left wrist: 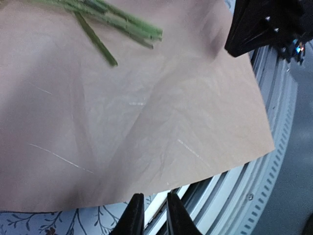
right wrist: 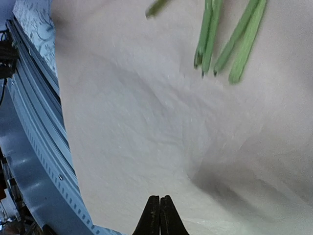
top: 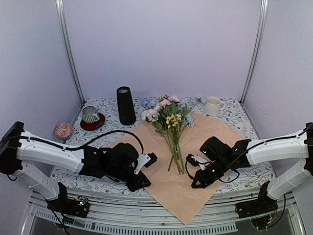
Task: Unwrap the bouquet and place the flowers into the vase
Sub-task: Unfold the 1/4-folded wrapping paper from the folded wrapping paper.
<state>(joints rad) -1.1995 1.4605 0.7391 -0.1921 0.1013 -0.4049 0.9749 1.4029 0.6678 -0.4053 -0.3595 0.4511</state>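
The bouquet's wrapping paper [top: 215, 142] lies spread flat, tan side up, across the middle of the table. On it rest the flowers [top: 171, 120], blooms towards the back and green stems [top: 176, 156] pointing to the front. The black vase [top: 125, 105] stands upright at the back left, apart from both arms. My left gripper [top: 140, 182] hovers at the paper's front left edge [left wrist: 146, 107], its jaws a narrow gap apart with nothing between them [left wrist: 151, 196]. My right gripper [top: 196, 184] hangs over the paper [right wrist: 146, 122] right of the stem ends [right wrist: 234, 44], shut and empty [right wrist: 160, 197].
A cream mug [top: 212, 105] stands at the back right. At the back left, a striped cup [top: 90, 114] sits on a red saucer with a pink round object [top: 63, 130] beside it. The paper's front corner overhangs the table's metal front rail [left wrist: 274, 196].
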